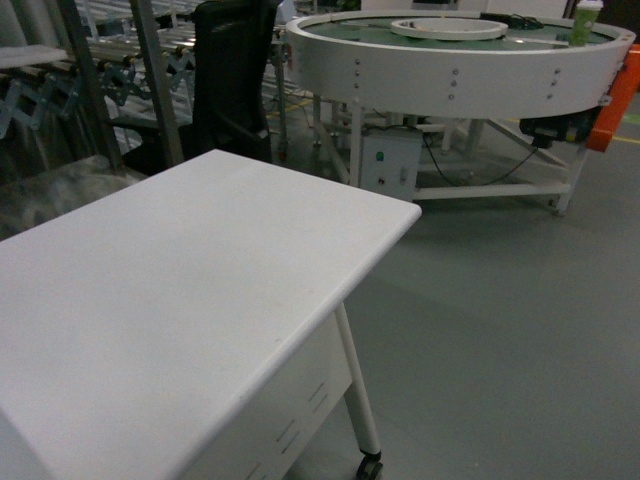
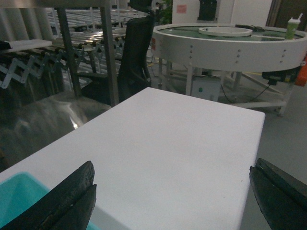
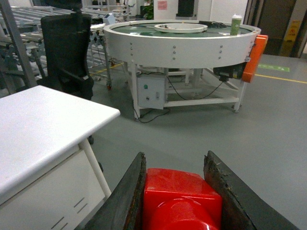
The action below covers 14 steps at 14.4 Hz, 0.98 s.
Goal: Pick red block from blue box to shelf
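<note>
Currently the right gripper (image 3: 177, 191) pinches the red block (image 3: 180, 201) over bare floor; the left gripper (image 2: 172, 196) is spread; a loosened grip would drop it.

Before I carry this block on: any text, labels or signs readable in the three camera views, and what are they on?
Nothing can be read in any view.
Pink sign on the far wall: too blurred.
Yellow floor sign at the right edge: markings too small.
Green cup on the round table: label not legible.
White control box under that table: no legible marking.
Red block in the right gripper: no print visible.
</note>
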Tool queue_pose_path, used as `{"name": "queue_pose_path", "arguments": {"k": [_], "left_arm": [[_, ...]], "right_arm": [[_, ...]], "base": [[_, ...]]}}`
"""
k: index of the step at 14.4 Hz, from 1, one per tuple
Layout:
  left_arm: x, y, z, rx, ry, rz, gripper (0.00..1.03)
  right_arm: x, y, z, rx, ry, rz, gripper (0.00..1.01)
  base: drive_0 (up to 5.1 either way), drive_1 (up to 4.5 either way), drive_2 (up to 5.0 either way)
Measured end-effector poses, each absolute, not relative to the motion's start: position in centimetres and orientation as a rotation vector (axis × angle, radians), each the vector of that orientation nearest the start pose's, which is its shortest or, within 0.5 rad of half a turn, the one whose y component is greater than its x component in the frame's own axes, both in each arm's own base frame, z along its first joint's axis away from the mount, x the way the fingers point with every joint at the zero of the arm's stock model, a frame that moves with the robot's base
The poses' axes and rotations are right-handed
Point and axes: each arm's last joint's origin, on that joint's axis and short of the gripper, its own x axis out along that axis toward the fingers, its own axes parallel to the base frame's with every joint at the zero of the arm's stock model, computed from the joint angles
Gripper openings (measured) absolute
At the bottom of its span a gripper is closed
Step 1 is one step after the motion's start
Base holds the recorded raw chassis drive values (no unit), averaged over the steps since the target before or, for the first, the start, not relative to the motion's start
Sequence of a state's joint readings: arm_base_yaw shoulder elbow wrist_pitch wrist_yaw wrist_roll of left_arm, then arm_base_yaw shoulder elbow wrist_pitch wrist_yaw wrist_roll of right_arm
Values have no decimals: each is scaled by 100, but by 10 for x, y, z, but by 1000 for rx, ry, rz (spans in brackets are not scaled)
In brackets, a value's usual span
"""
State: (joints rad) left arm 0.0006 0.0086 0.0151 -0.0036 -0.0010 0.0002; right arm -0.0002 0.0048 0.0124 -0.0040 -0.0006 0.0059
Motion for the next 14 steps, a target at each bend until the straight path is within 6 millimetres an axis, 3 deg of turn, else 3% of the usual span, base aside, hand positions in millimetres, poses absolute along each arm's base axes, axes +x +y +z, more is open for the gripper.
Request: {"name": "queue_pose_path", "arguments": {"k": [14], "left_arm": [[97,0,168,0,-3,1,98]], "right_arm": [[97,0,167,6,-3,0,29]], "base": [[-152,-152,-152]]}}
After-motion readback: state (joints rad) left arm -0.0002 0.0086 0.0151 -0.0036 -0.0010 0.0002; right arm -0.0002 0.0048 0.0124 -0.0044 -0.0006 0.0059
